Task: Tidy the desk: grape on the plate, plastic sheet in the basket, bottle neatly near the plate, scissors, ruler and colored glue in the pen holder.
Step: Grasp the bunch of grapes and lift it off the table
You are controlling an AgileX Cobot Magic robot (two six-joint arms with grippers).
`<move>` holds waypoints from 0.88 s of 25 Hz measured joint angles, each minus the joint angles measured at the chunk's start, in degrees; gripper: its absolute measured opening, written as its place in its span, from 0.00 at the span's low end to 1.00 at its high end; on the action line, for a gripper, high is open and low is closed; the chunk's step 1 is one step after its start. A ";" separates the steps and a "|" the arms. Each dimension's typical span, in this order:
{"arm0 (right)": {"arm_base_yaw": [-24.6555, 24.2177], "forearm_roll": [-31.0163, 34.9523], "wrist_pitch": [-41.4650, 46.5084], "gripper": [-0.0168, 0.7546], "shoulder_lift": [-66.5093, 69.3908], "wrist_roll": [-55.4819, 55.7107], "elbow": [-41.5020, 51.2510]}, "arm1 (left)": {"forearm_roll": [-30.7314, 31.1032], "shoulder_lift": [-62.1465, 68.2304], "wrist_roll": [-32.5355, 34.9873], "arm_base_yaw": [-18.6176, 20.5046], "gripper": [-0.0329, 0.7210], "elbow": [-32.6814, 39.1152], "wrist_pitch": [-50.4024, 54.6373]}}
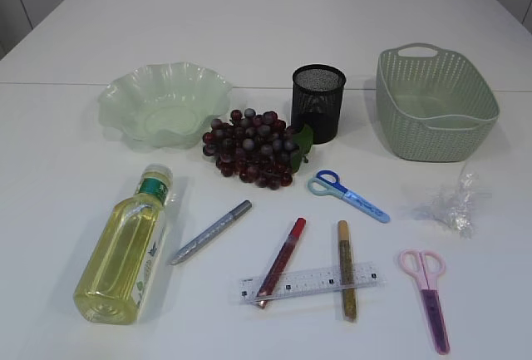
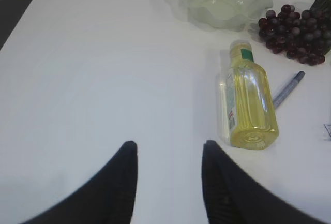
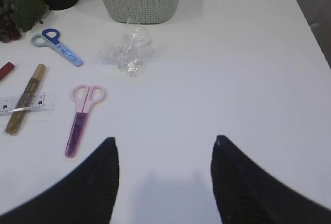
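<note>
Both fingers pairs apart over bare table, bottle (image 2: 247,100) just right of the left fingers (image 2: 129,154).

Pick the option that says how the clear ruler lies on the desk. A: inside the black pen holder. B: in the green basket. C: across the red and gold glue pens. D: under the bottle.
C: in the exterior view the ruler lies flat on the desk across the lower part of the red glue pen and the gold glue pen, well clear of the pen holder.
</note>
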 joint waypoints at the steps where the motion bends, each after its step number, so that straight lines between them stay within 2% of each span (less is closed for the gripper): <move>1: 0.00 0.00 0.00 0.61 0.00 0.00 0.00 | 0.00 0.00 0.00 0.00 0.45 0.00 0.00; 22: 0.00 0.00 0.00 0.61 0.00 0.00 0.00 | -0.61 0.00 0.00 0.00 0.45 0.00 0.00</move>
